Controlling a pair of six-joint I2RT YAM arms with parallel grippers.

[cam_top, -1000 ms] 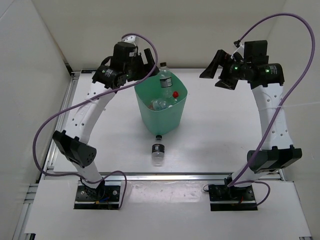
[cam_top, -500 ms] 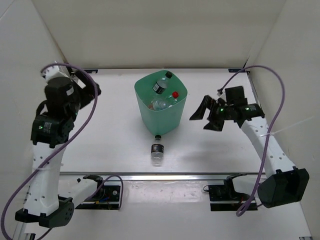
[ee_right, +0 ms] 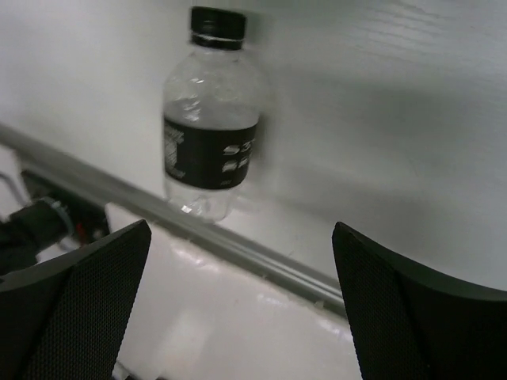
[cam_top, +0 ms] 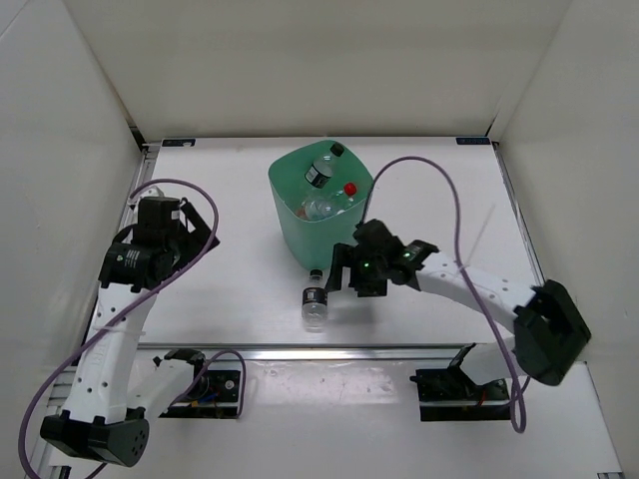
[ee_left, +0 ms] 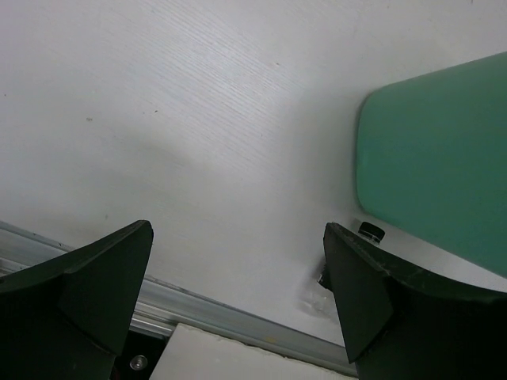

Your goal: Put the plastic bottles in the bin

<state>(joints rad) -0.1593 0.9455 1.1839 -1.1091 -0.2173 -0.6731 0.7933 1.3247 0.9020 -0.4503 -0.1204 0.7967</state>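
Observation:
The mint-green bin [cam_top: 300,235] stands at the table's middle back. Inside it lie a dark-labelled bottle with a black cap [cam_top: 319,171], a red-capped bottle [cam_top: 348,189] and a clear one [cam_top: 318,208]. Another dark-labelled bottle [cam_top: 315,305] [ee_right: 210,134] lies on the table just in front of the bin, black cap toward it. My right gripper [cam_top: 347,273] [ee_right: 242,228] is low, open and empty, just right of that bottle and apart from it. My left gripper [cam_top: 172,232] [ee_left: 238,229] hovers open and empty at the left, where the bin's wall [ee_left: 436,174] shows.
An aluminium rail [cam_top: 329,349] [ee_right: 238,237] runs along the table's near edge, close in front of the lying bottle. White walls enclose the table on the left, back and right. Purple cables loop over both arms.
The dark-labelled bottle at the bin's rim has dropped inside. My left arm swung away to the left front. My right arm came down from the back right to beside the lying bottle.

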